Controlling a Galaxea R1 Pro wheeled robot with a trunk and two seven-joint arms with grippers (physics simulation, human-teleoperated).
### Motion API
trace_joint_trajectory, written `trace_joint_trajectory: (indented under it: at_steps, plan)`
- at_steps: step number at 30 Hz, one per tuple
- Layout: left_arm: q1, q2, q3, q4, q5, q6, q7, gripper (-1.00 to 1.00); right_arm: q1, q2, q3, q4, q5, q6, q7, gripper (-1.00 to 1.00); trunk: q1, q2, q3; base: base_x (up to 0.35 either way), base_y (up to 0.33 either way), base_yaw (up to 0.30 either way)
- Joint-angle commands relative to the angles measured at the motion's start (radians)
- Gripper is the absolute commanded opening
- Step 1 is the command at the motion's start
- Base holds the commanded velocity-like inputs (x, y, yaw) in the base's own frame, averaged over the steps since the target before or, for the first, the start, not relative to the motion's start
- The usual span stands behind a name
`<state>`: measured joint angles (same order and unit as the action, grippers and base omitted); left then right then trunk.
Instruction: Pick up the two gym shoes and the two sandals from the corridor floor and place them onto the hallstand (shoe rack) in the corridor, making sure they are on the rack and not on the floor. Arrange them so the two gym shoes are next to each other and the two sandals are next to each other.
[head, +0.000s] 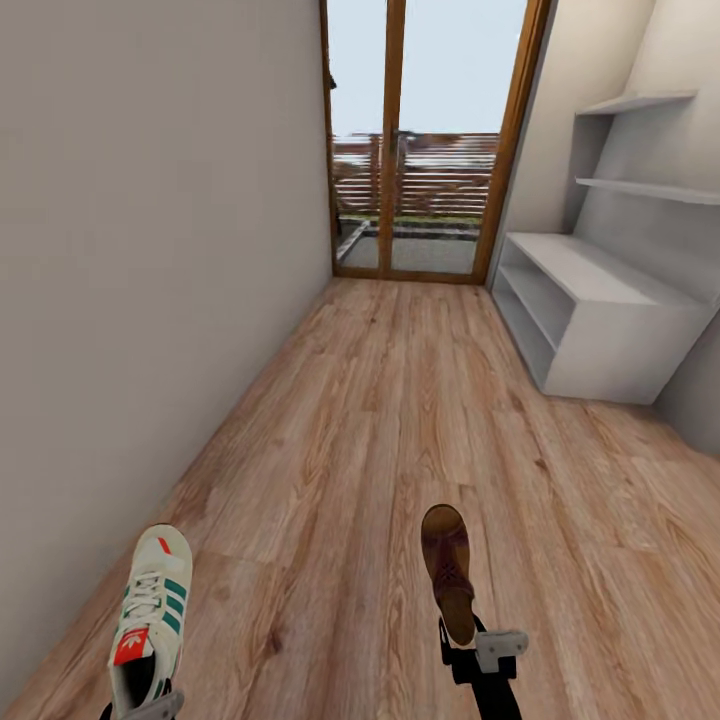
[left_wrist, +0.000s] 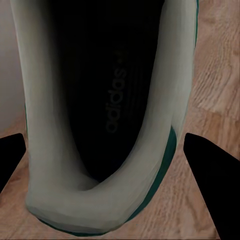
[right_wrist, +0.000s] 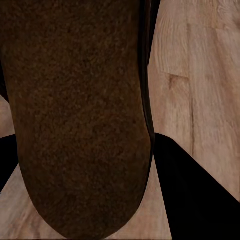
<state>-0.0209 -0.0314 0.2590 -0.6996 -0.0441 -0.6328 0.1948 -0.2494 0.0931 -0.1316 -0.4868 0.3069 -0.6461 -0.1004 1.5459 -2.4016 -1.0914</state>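
Observation:
A cream-white gym shoe (head: 150, 620) with green stripes points down the corridor at the lower left, its heel held by my left gripper (head: 140, 706). In the left wrist view the shoe's heel opening (left_wrist: 107, 100) sits between the dark fingers (left_wrist: 216, 186). A dark brown sandal (head: 449, 570) points forward at lower centre, with my right gripper (head: 472, 648) shut on its heel end. In the right wrist view the brown footbed (right_wrist: 75, 115) fills the gap between the fingers (right_wrist: 195, 192). The pale-grey hallstand (head: 600, 305) stands ahead on the right. Wood-plank corridor floor (head: 400, 420) lies between.
A plain wall (head: 150, 250) runs along the left side. A wood-framed glass door (head: 430, 150) closes the far end of the corridor. The hallstand's back panel carries two ledges (head: 640, 185) above the bench top.

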Motion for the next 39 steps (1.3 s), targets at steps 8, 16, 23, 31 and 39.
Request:
trace_joint_trajectory:
  at_steps: [8,16,23,31,39]
  plan:
    - [-0.001,-0.001,0.002,-0.002,-0.005,-0.002,0.003,-1.00,-0.001,0.001,-0.006,0.000,0.008,-0.003,-0.004,-1.00,0.000,0.000,-0.001,0.337,0.000,0.000]
    - [-0.001,-0.001,0.002,-0.003,-0.005,-0.003,0.003,-1.00,-0.001,0.000,-0.006,-0.001,0.008,-0.003,-0.004,-1.00,0.000,0.000,-0.001,0.338,0.000,0.000]
    - [-0.001,-0.001,0.002,-0.006,-0.005,-0.004,0.003,-1.00,-0.001,0.000,-0.006,-0.001,0.008,-0.003,-0.004,-1.00,0.000,0.000,0.001,0.338,0.000,-0.039]
    - [-0.001,-0.001,0.002,-0.006,-0.005,-0.004,0.003,-1.00,-0.001,0.000,-0.006,-0.001,0.007,-0.003,-0.004,-1.00,0.000,0.000,0.008,0.338,0.000,-0.205]
    - [-0.001,-0.001,0.002,-0.006,-0.005,-0.003,0.003,-1.00,-0.001,0.001,-0.006,-0.001,0.008,-0.003,-0.004,-1.00,0.000,0.000,0.009,0.338,0.000,-0.064]
